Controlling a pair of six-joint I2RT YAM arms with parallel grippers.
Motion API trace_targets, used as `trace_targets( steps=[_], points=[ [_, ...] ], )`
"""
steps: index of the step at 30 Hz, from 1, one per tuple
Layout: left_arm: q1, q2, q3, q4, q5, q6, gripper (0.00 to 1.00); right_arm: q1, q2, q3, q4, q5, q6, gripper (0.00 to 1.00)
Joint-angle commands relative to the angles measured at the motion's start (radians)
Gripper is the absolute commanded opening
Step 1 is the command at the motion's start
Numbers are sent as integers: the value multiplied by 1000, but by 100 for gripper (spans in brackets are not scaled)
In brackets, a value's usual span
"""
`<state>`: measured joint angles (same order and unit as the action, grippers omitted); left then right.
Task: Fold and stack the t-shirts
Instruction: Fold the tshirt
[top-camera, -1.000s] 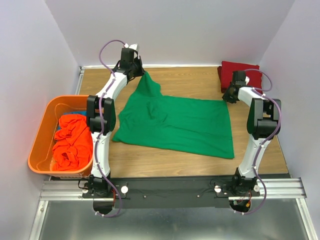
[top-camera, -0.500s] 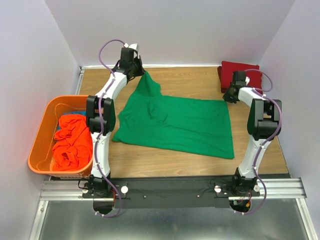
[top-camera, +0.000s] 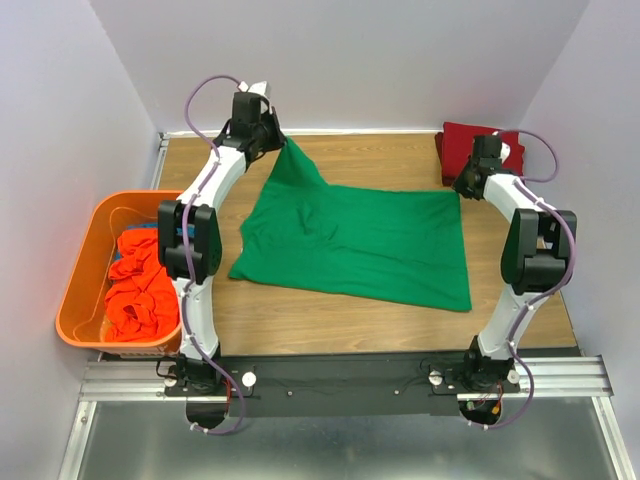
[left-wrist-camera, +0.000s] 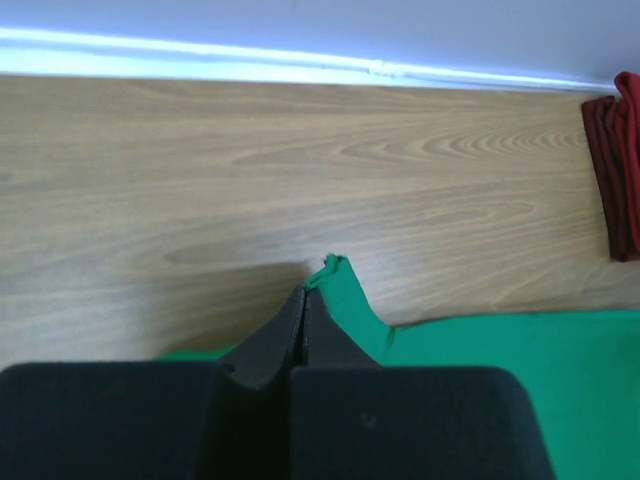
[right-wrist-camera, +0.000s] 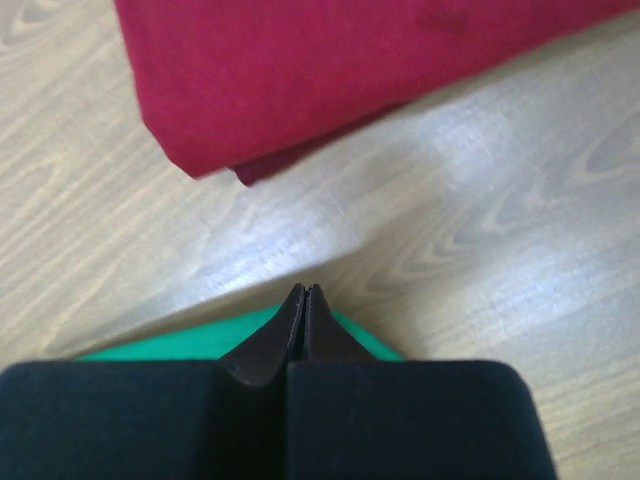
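Holding the green t-shirt (top-camera: 360, 245) by its two far corners, I have my left tool (top-camera: 279, 140) pressed together on the far-left corner, lifted off the table (top-camera: 380, 160) near its far edge. My right tool (top-camera: 464, 186) is pinched together on the far-right corner, low to the wood. The rest of the shirt lies spread over the middle of the table. A folded dark red t-shirt (top-camera: 458, 138) sits at the far-right corner, just beyond my right tool, and orange-red t-shirts (top-camera: 140, 290) fill the orange bin (top-camera: 78, 285) at the left edge.

To do this step well, I judge that both corners should rise together and level. That keeps the far hem taut between them, so the fold comes toward the near edge without a twist. I should also keep clear of the red shirt.

A second ago my right tool stood partly apart beside that corner; now it has closed there. The far hem looks straighter, and my left arm has swung slightly toward the left edge.
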<state>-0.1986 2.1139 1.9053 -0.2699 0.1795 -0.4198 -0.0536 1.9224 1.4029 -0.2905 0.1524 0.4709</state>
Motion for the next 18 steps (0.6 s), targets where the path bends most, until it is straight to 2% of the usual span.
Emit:
trace_targets(
  steps=[1,9,18],
  points=[
    [-5,-100,-107,17,-20,-46,0,-2,-56,-51,-33,59,8,1],
    [-12,-320,-405,93,-18,-108,0,0,-183,-169,-39,62,78,1],
    [-19,-486,-597,124,-28,-129,0,-2,-293,-309,-42,58,120,1]
  ],
)
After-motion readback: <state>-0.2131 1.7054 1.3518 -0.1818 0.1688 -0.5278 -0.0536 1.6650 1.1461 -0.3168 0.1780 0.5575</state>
